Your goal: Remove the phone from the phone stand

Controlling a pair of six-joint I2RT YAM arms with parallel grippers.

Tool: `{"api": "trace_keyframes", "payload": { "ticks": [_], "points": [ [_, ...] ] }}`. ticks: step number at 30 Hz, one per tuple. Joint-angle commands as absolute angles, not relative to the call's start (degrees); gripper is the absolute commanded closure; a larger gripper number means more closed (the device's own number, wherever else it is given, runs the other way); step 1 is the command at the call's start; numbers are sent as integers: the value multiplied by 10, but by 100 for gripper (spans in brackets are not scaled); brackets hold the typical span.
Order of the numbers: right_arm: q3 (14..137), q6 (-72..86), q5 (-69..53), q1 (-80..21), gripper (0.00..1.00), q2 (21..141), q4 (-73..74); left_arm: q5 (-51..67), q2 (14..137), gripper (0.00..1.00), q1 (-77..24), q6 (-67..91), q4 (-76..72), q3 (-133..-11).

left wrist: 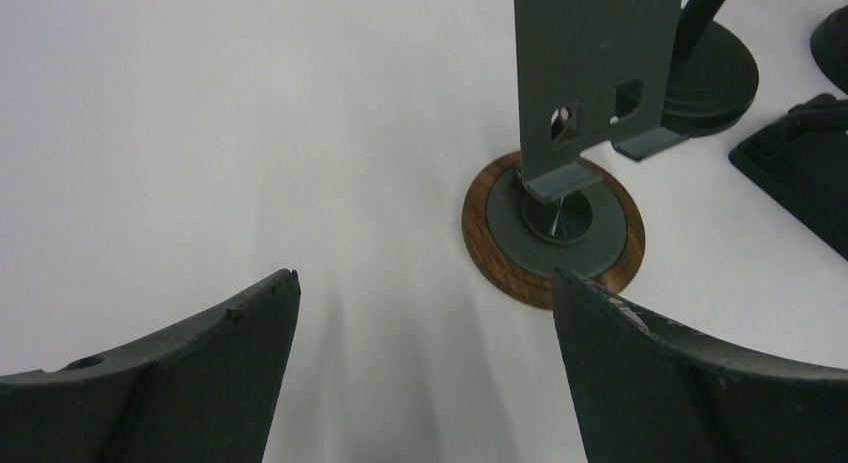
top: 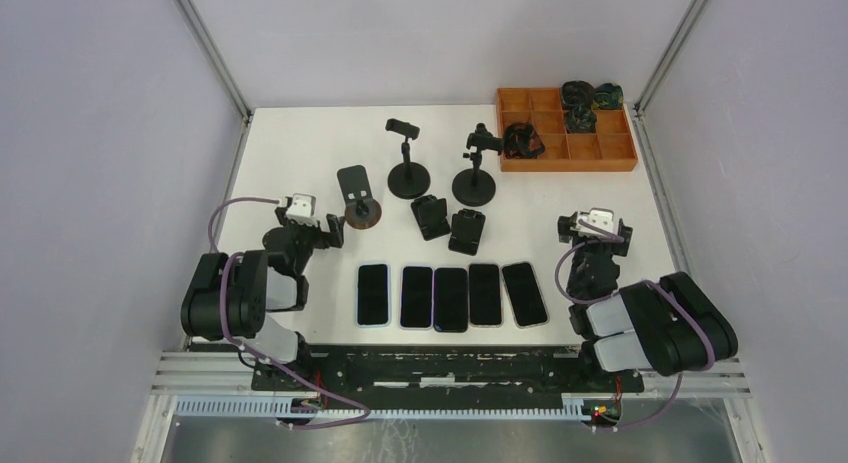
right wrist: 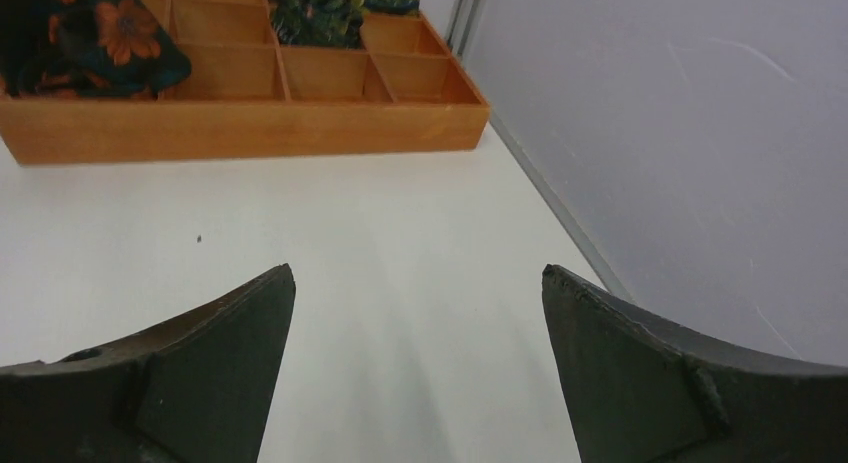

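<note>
Several black phones (top: 451, 298) lie flat in a row near the table's front edge. No stand holds a phone. The flat-plate stand with a round wooden base (top: 357, 200) stands empty just right of my left gripper (top: 312, 226), which is open and empty. In the left wrist view the stand (left wrist: 553, 228) is ahead and to the right of the open left gripper (left wrist: 425, 283), whose right fingertip (left wrist: 600, 313) overlaps the base's near edge. My right gripper (top: 596, 233) is open and empty at the right; in its wrist view the right gripper (right wrist: 418, 273) is over bare table.
Two clamp stands on round black bases (top: 405, 165) (top: 475, 170) and two small folding stands (top: 430, 217) (top: 467, 231) sit mid-table. An orange compartment tray (top: 600, 153) with dark fabric items is at the back right, also in the right wrist view (right wrist: 240, 128). Walls enclose the table.
</note>
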State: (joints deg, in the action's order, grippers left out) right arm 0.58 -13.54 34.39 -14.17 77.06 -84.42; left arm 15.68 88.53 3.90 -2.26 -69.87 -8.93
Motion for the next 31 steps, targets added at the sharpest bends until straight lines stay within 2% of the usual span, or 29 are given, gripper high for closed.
{"api": "trace_keyframes", "payload": {
  "ticks": [1,3,6,31],
  "points": [
    [-111,-150,314,-135,2,807,-978,123,882,0,32,-11,-693,-128],
    [-66,-113,294,-105,2,787,-844,125,886,0,32,-9,-704,-127],
    [-57,-90,255,-74,2,781,-814,126,881,0,32,-11,-697,-127],
    [-59,-93,256,-74,2,783,-823,132,884,0,32,-9,-695,-131]
  ]
}}
